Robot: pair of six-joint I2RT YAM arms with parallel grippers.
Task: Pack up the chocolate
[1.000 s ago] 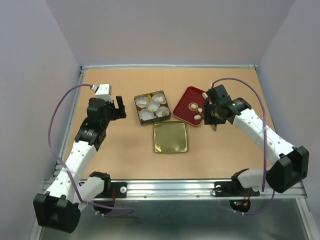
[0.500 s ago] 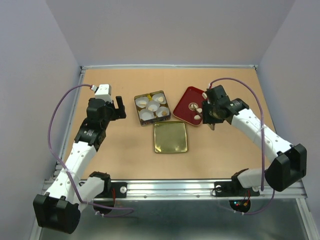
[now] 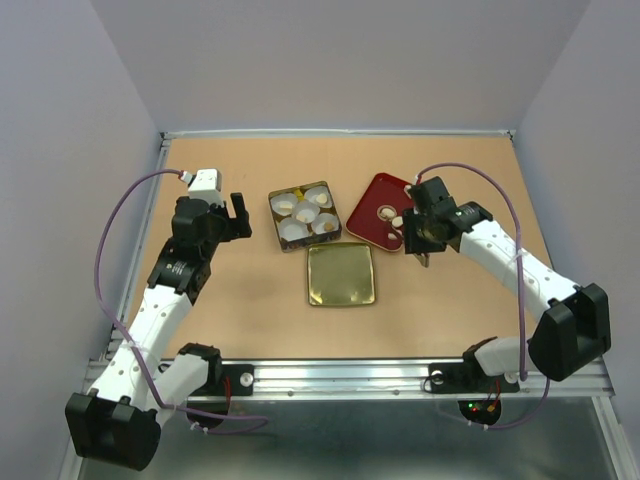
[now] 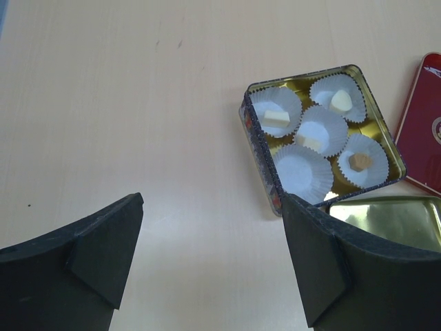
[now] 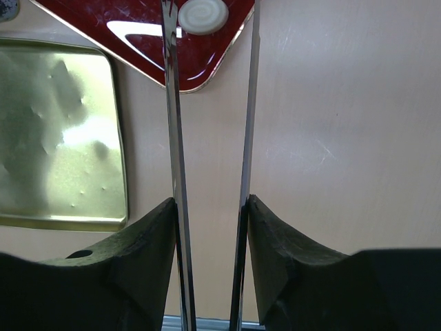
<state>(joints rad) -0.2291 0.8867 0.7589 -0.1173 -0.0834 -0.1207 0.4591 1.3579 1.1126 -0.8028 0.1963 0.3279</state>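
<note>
The chocolate is in two places. Cream and tan lumps sit in white paper cups in the gold tin (image 4: 258,138): a white block (image 4: 277,116), two white pieces (image 4: 340,101) and a tan piece (image 4: 358,162). More pale lumps (image 3: 396,220) lie on the red tray (image 3: 372,218). One of these, a round white swirl piece (image 5: 202,15), lies between the tips of the metal tweezers (image 5: 173,138). My right gripper (image 5: 210,207) is shut on those tweezers at the tray's near right corner (image 3: 422,240). My left gripper (image 4: 210,207) is open and empty, left of the tin (image 3: 238,212).
A gold tin lid (image 3: 340,274) lies flat, inside up, just in front of the tin, and also shows in the right wrist view (image 5: 55,138). One paper cup (image 4: 301,172) in the tin holds nothing. Raised walls edge the table at the back and sides.
My right gripper with the tweezers has come down slightly, over the red tray's right corner. The left arm has not moved.
</note>
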